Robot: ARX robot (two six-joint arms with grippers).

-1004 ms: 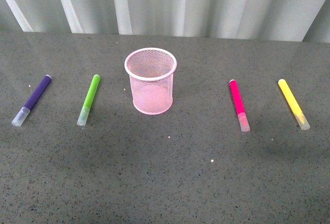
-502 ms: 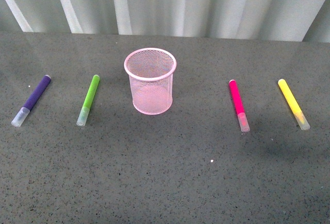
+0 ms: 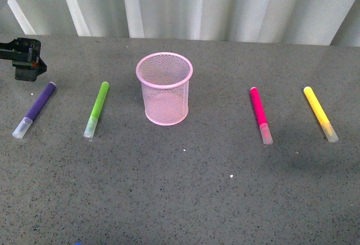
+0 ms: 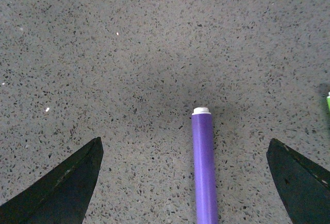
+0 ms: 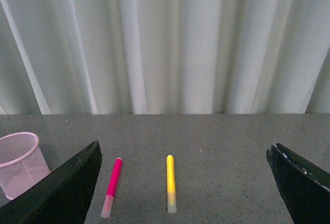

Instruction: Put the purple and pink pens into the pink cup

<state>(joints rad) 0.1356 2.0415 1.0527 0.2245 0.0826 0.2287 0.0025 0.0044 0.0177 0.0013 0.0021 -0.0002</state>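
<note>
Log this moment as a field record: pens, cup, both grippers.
purple pen: lying flat, far left
lime-green pen: lying flat, left of cup
pink cup: upright, centre, no pens inside
pink pen: lying flat, right of cup
yellow pen: lying flat, far right
left gripper: open, fingers either side of purple pen's end, not touching
right gripper: open, holding nothing

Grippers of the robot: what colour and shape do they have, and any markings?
The left gripper is a blocky black unit with a small red spot. Its fingers and those of the right gripper are plain black wedges that taper to a tip.
</note>
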